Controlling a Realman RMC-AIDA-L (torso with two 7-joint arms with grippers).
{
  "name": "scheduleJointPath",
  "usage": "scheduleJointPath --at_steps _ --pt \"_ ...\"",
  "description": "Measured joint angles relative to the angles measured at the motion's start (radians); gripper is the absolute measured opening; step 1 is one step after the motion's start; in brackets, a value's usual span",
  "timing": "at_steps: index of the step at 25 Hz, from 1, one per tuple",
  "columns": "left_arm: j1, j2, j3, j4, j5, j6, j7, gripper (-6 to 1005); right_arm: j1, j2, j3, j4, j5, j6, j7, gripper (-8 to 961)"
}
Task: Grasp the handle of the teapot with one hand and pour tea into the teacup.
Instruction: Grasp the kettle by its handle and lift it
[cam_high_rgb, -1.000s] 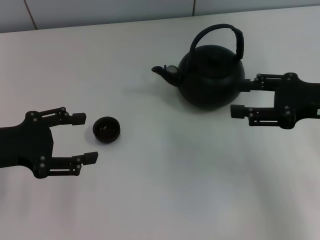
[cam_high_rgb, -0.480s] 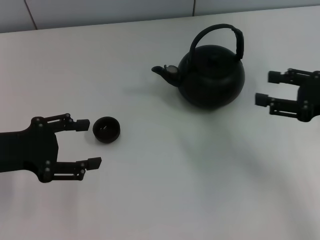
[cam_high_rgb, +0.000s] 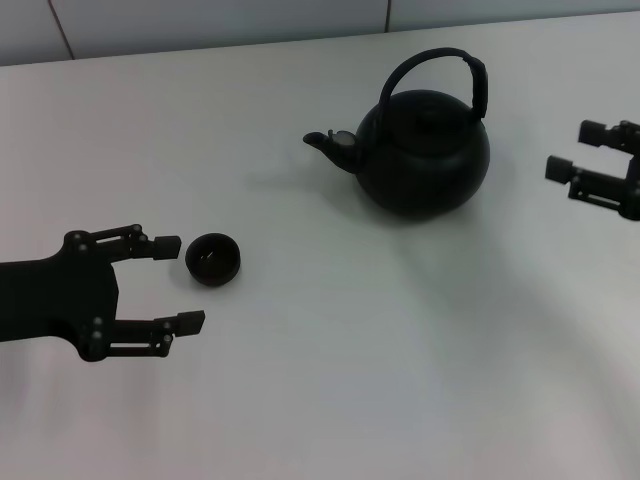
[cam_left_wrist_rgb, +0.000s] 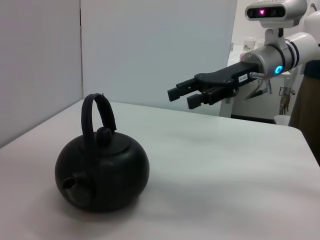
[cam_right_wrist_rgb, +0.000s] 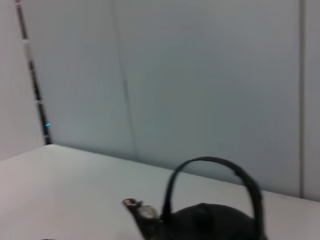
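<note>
Writing: you have no brand, label or readable text on any item in these views
Teapot: your teapot (cam_high_rgb: 424, 157) sits upright on the white table (cam_high_rgb: 330, 380), far and right of centre, spout pointing left; it also shows in the left wrist view (cam_left_wrist_rgb: 102, 172) and, cut off low, in the right wrist view (cam_right_wrist_rgb: 202, 220)
Handle: the handle (cam_high_rgb: 440, 75) arches over the lid, standing upright, thicker on its right part, with nothing touching it
Teacup: your teacup (cam_high_rgb: 212, 259) stands upright on the table at near left, well apart from the teapot
Left gripper: your left gripper (cam_high_rgb: 170, 283) hovers above the table at near left, fingers spread and pointing right; in the head view the far fingertip looks just beside the teacup, the near one is near it, and the cup is beside the gap rather than inside it; the far tip is above the cup's height, not touching it
Right gripper: your right gripper (cam_high_rgb: 577, 150) is at the far right edge, right of the teapot and apart from it, fingers spread and pointing left; in the left wrist view (cam_left_wrist_rgb: 182, 96) it hangs above the table, level and holding nothing
Right arm: its forearm (cam_left_wrist_rgb: 277, 55) reaches in horizontally, white, with a blue light lit
</note>
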Motion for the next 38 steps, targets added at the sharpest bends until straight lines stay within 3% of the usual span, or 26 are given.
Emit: scheduleJointPath --at_steps 20,38 --pt "-0.012 0.000 -0.005 -0.005 0.000 -0.018 -0.014 850 0.207 -0.002 0.004 0.267 0.007 0.262 -0.072 717" --pt "-0.036 -0.001 -0.014 -0.026 -0.001 -0.041 -0.028 849 0.263 -0.003 -0.004 0.331 0.065 0.325 -0.135 716"
